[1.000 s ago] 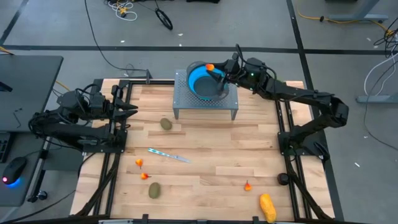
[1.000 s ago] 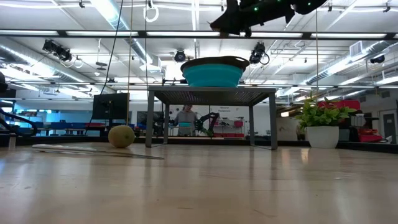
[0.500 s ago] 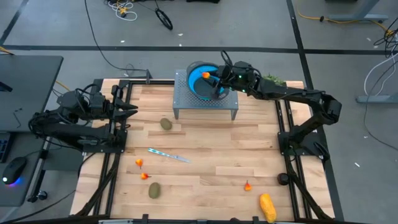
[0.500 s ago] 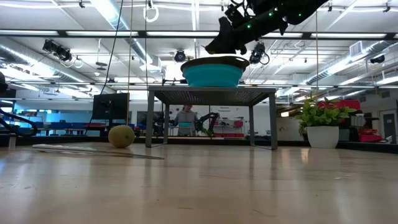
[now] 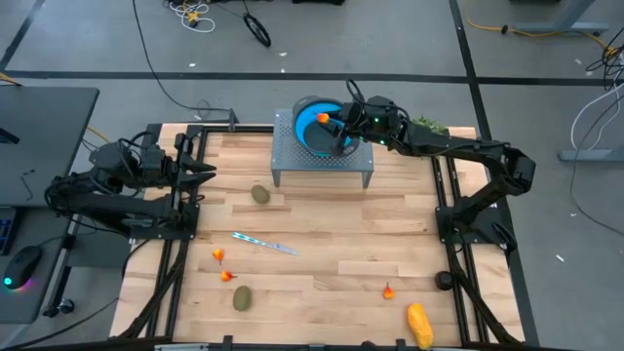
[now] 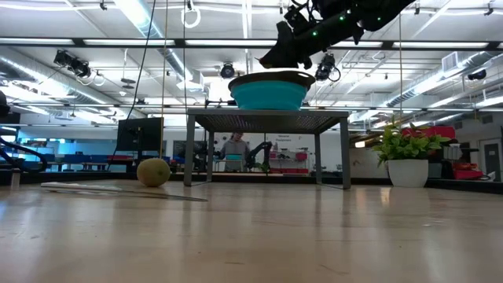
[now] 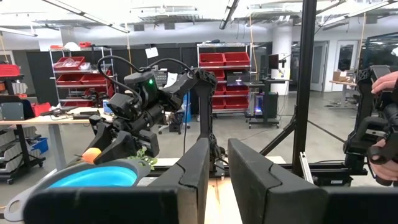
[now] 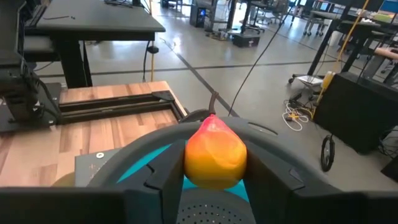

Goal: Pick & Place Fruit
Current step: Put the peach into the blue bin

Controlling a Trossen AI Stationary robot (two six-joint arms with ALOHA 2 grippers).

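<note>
Right gripper (image 5: 329,119) lowered, pinching glossy red-orange fruit (image 8: 215,150).

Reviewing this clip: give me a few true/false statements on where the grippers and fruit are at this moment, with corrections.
1. The right gripper holds a small orange fruit over the blue bowl. True.
2. The bowl sits directly on the table. False: it sits on a raised metal stand.
3. The left gripper holds a kiwi. False: it holds nothing, at the table's left edge.
4. The yellow fruit lies on the table. True.
5. Two kiwis lie on the table. True.
</note>
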